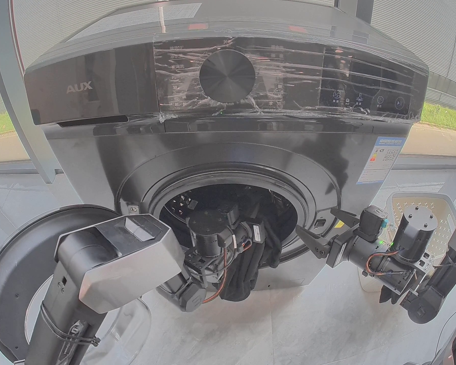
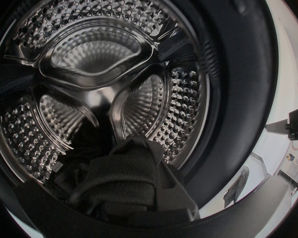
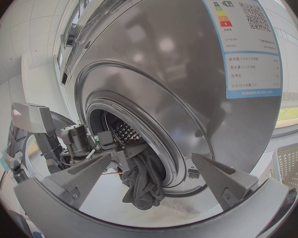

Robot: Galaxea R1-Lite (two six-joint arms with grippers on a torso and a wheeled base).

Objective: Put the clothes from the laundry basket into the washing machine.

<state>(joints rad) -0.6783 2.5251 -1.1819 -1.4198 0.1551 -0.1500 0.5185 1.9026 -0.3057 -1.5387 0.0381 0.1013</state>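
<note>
Clothes [image 1: 245, 275] are hanging over the rim of the washer [image 1: 268, 143] at lower centre, pinched by the left gripper [image 1: 261, 239]; the right gripper [image 1: 314, 220] is gaping wide. Letting go now would probably send them sliding out.

The washing machine [image 1: 137, 143] is a dark grey front-loader, its round door [image 1: 15, 264] swung wide open to the left and its shiny dimpled drum [image 2: 96, 57] in plain sight. A black garment [image 1: 245, 275] lies bunched across the lower lip of the opening, part inside the drum and part hanging down the front. The pale, perforated laundry basket [image 1: 405, 201] stands on the floor just right of the machine
</note>
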